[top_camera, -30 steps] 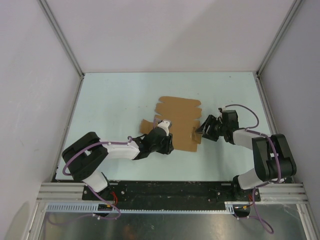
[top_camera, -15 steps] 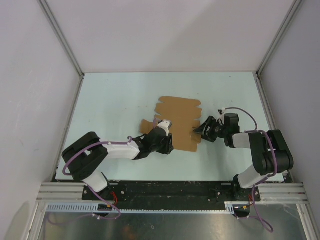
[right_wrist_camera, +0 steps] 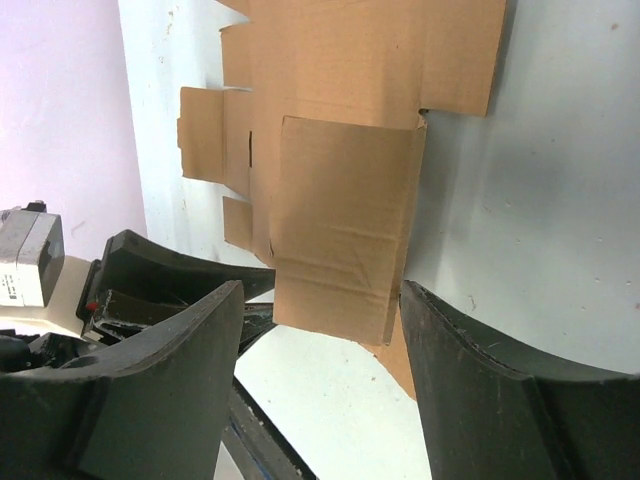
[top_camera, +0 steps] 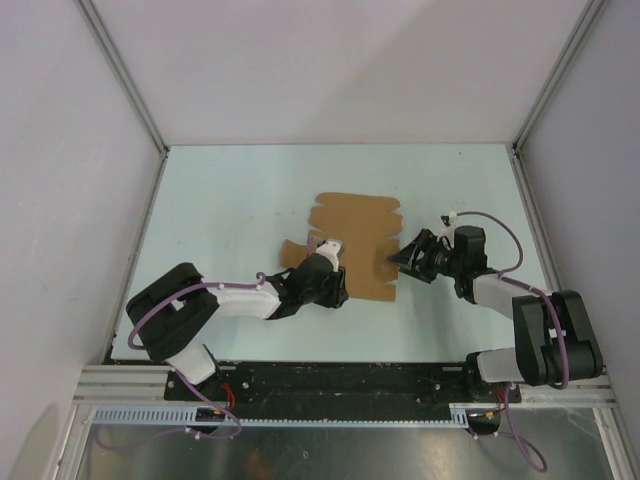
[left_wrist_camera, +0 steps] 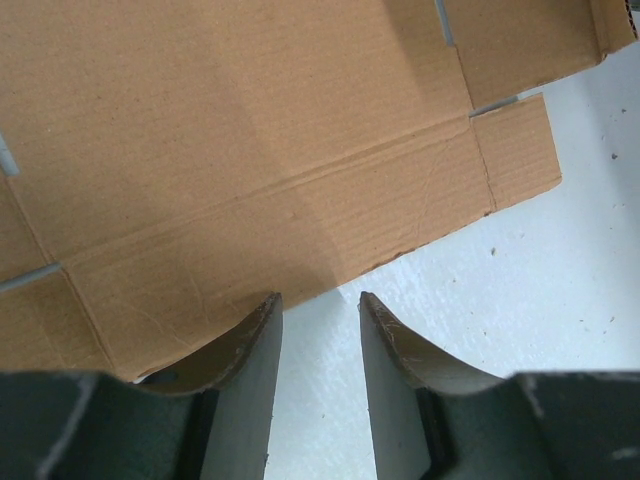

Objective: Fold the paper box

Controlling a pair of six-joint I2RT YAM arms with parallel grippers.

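Where the two arms reach in from the near edge, L hand [left_wrist_camera: 318, 305] sits w/ fingers part-open, nothing btwn them, one tip at the near edge of the flat brown die-cut cardboard paper box [top_camera: 355, 235]. R hand [right_wrist_camera: 320, 288] is wide open at box's R side, fingers either side of a lifted side flap, not clamping it. Box lies mid pale-green worktop [top_camera: 230, 190], notched tabs toward far side.

pale table [top_camera: 230, 200], white walls [top_camera: 340, 70]
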